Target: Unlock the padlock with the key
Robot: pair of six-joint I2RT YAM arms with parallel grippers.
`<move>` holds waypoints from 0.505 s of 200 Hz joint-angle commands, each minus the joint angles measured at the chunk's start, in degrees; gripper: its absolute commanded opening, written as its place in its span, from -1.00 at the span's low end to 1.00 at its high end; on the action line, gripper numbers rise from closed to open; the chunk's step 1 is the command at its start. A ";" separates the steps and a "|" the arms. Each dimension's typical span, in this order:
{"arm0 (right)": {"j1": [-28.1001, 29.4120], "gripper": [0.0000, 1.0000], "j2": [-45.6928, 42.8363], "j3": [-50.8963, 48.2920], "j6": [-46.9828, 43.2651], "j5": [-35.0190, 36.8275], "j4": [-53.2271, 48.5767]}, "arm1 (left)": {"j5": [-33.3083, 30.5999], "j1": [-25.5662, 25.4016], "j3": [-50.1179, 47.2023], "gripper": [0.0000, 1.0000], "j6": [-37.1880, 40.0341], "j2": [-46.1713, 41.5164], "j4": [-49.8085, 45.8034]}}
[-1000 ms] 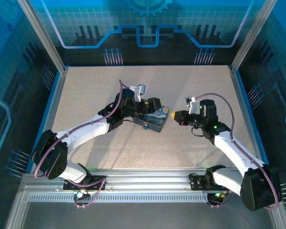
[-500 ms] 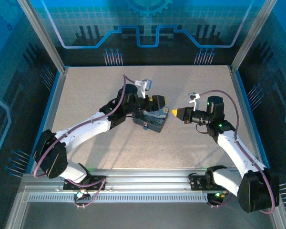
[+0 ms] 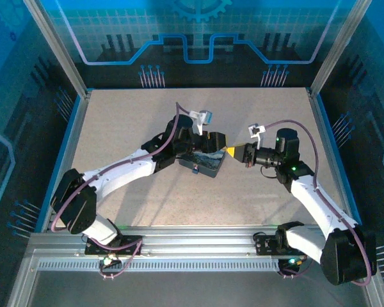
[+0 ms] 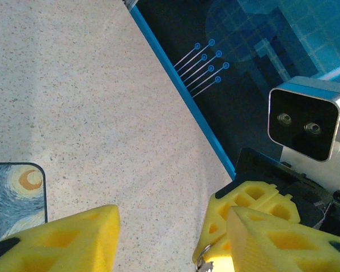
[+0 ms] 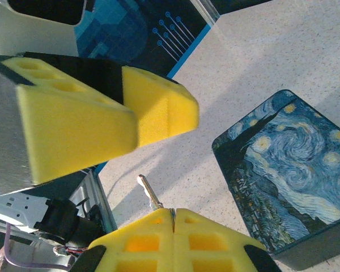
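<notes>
My right gripper (image 5: 173, 212) is shut on the key (image 5: 149, 191), whose thin silvery blade sticks out past the fingertips. In the top view the right gripper (image 3: 233, 152) points left at the starry-print box (image 3: 203, 162). The left gripper (image 3: 214, 139) hovers over the box's far right corner, just left of the right gripper's tip. Its jaws stand apart in the left wrist view (image 4: 170, 232) with bare table between them. The right gripper's yellow fingers (image 4: 250, 208) sit just behind the left gripper's right finger, a key ring (image 4: 202, 263) hanging below. A small bluish padlock (image 3: 196, 170) hangs at the box's near edge.
The box (image 5: 289, 181) lies on the speckled table (image 3: 128, 121) near its middle. Blue walls with a raised edge (image 3: 73, 137) ring the table. The left gripper's yellow fingers (image 5: 79, 130) loom close above the key in the right wrist view.
The left gripper has edged right over the box toward the right gripper, its jaws narrowing. The right gripper has risen with the key.
</notes>
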 commanded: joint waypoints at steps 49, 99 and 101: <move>1.75 -1.00 1.23 0.19 3.15 1.95 4.18 | 3.15 -1.15 2.59 -0.37 -0.46 2.26 1.78; 1.43 -0.83 1.86 -0.31 2.71 2.10 2.64 | 1.90 -1.07 2.99 -1.00 0.84 1.47 0.43; 1.28 -0.81 1.87 -0.38 2.59 2.02 2.46 | 1.75 -1.11 2.99 -1.00 0.97 1.35 0.33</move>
